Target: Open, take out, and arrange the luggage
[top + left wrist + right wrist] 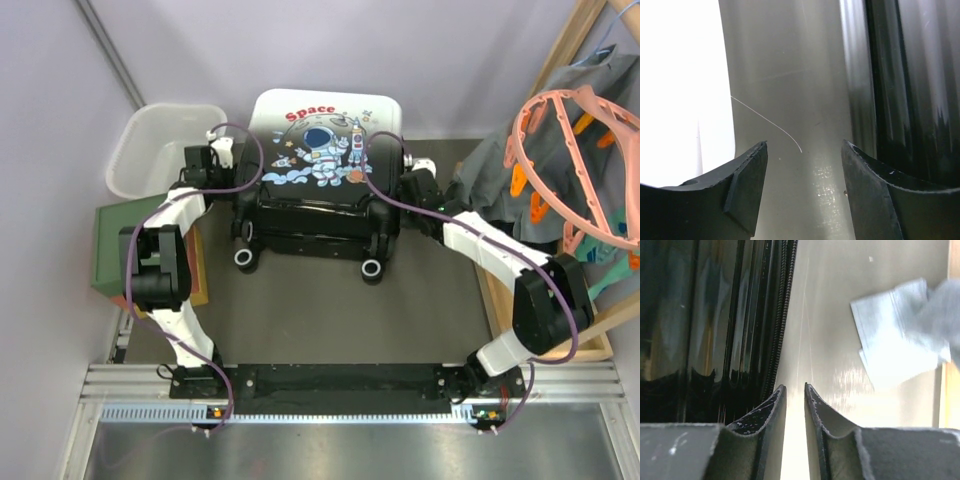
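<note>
The luggage [322,170] lies flat on the dark table, astronaut print and red "Space" facing up, black wheels toward me. My left gripper [228,155] sits at its left side. In the left wrist view that gripper [805,145] is open over bare table, with the glossy black luggage shell [920,100] just to the right. My right gripper [408,172] is at the luggage's right side. In the right wrist view it [794,386] shows only a narrow gap with nothing in it, right beside the luggage's zipper edge [782,305].
A white basket [150,140] stands back left and shows bright in the left wrist view [680,75]. A green-topped box [115,245] sits at the left edge. Grey cloth [490,170] [900,340], pink hangers [570,150] and a wooden frame [560,50] crowd the right.
</note>
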{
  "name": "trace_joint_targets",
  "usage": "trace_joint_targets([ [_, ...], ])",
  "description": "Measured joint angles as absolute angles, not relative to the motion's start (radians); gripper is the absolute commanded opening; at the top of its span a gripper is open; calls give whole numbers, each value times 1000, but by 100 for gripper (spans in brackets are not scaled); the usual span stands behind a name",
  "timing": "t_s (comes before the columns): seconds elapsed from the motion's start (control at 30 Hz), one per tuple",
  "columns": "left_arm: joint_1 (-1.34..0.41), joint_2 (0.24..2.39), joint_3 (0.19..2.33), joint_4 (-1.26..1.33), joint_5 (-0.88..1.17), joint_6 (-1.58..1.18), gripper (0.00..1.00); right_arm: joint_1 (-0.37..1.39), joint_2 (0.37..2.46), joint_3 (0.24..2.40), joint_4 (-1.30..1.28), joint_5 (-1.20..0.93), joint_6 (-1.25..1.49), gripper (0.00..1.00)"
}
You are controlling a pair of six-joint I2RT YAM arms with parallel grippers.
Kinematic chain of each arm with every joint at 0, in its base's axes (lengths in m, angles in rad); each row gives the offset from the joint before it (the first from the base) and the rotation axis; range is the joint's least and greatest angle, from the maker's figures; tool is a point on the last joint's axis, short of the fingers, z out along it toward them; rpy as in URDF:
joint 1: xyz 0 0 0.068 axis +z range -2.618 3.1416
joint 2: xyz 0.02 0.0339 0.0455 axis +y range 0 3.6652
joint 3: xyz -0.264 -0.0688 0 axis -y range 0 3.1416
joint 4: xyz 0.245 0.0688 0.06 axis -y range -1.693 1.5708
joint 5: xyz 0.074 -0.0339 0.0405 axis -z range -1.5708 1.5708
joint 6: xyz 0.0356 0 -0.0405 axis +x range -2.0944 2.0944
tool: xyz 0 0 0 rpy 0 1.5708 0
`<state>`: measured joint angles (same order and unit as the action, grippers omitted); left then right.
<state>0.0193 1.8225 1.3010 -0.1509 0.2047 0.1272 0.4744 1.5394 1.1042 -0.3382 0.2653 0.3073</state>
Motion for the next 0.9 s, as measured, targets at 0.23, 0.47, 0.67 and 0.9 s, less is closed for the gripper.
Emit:
trace_joint_targets([
  [0.23, 21, 1859, 1383, -238, 189, 169, 72, 626, 1470, 1098, -443, 469, 379, 22],
  [0.47, 15, 1909, 1502, -379, 169, 212, 75, 736, 1394, 1094, -480, 573, 354, 22],
  [0.67, -7, 1911, 1536, -412, 88, 215, 80, 767, 1351, 1068, -503, 608, 316, 23],
  [0.9, -43, 1910, 1571, -454, -25, 228, 99, 773, 1258, 996, -517, 595, 274, 32],
])
